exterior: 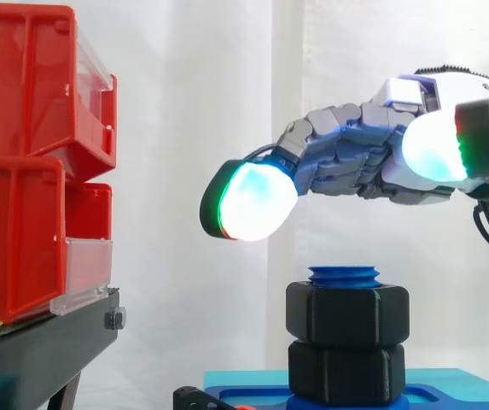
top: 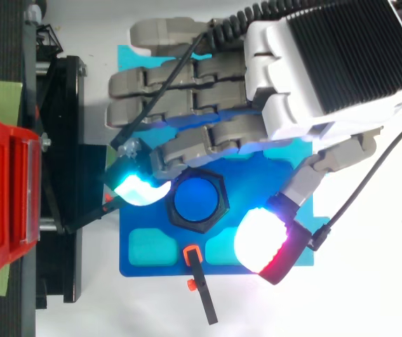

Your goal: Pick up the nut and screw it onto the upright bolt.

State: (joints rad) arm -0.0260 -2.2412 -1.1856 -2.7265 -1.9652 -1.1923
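Black and thin, a small lever (top: 202, 295) with an orange clip lay across the near edge of the blue plate (top: 144, 269), its tail sticking out past that edge. Behind it, near the middle of the plate, a blue bolt (top: 197, 199) stood upright with two black nuts threaded on it. The lower nut (exterior: 346, 371) sat down at the plate. The upper nut (exterior: 347, 313) rested right on top of it, with the bolt's tip showing just above.

Over them hovered the hand (top: 257, 105), its fingers (exterior: 255, 202) stretched out loosely and holding nothing. From above, one glowing pad lay just left of the upper nut and the thumb (top: 260, 242) towards the plate's near right corner. From the side, both were clear of the nut. Beyond the plate's left edge, red bins (exterior: 22, 154) sat stacked on a black stand (exterior: 39, 342), with a white curtain (exterior: 193, 128) farthest back.
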